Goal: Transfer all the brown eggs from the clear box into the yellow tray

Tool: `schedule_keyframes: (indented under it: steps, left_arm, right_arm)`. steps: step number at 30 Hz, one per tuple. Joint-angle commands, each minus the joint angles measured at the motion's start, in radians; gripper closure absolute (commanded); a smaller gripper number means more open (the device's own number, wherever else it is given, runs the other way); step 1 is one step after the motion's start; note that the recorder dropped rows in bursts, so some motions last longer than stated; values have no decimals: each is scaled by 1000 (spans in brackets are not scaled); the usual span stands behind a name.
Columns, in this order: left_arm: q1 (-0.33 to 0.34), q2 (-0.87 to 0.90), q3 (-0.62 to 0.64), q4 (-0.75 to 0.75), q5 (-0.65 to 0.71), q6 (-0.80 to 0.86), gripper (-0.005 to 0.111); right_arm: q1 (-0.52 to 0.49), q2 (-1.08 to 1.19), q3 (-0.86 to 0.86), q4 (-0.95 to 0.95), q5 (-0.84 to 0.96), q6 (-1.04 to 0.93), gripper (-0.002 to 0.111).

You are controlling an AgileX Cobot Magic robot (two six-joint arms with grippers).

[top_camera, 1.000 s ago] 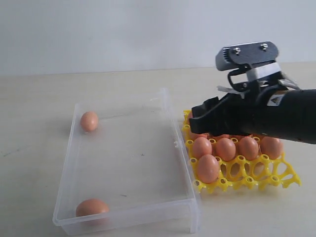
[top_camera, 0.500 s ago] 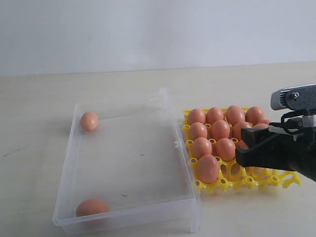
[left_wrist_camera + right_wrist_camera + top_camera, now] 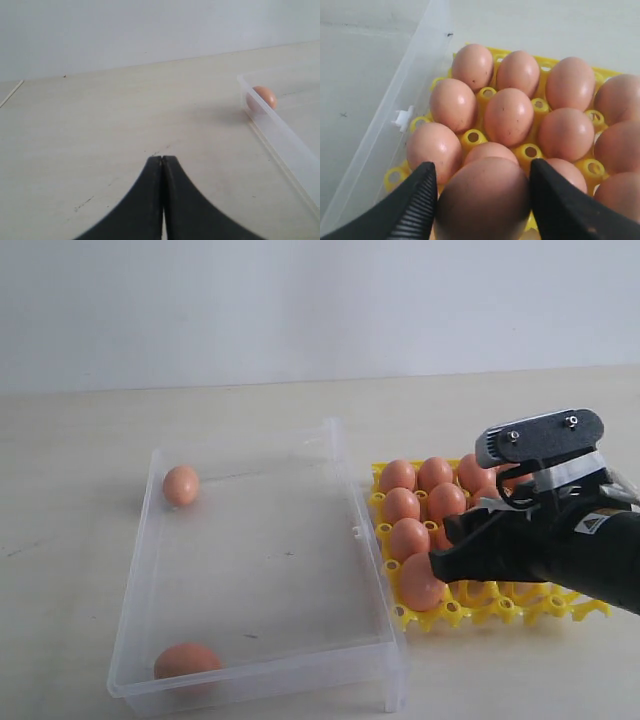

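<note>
My right gripper (image 3: pixel 482 167) is shut on a brown egg (image 3: pixel 485 200), its black fingers pressing both sides. It hangs low over the front left part of the yellow tray (image 3: pixel 500 608), where my right gripper (image 3: pixel 450 555) hides the held egg. Several brown eggs (image 3: pixel 507 115) fill the tray's cups in rows. The clear box (image 3: pixel 250 680) left of the tray holds two eggs: one at its far left corner (image 3: pixel 180 484), one at its near left corner (image 3: pixel 185 660). My left gripper (image 3: pixel 162 157) is shut and empty over bare table, beside the box (image 3: pixel 285 140) and the far egg (image 3: pixel 262 97).
A small white latch (image 3: pixel 402 119) juts from the box wall next to the tray. The pale table (image 3: pixel 80 440) runs around the box and tray, with a plain wall behind.
My right arm swung from above the tray's back rows out to the right, then came down and left over the tray's front. The eggs in the box and tray stayed put.
</note>
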State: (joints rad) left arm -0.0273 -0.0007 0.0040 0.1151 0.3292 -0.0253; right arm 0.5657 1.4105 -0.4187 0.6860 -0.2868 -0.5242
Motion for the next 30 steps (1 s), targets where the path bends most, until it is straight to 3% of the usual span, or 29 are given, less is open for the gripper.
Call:
schedule_keyframes:
  steps: [1,30]
  left_arm:
    - [-1,1,-4,1,-13,-4,107]
    - [-1,1,-4,1,-13,-4,107]
  right_arm:
    - [-4,39,-17,-13,12,-18,108]
    - [-4,157,-19,-13,-62,-18,108]
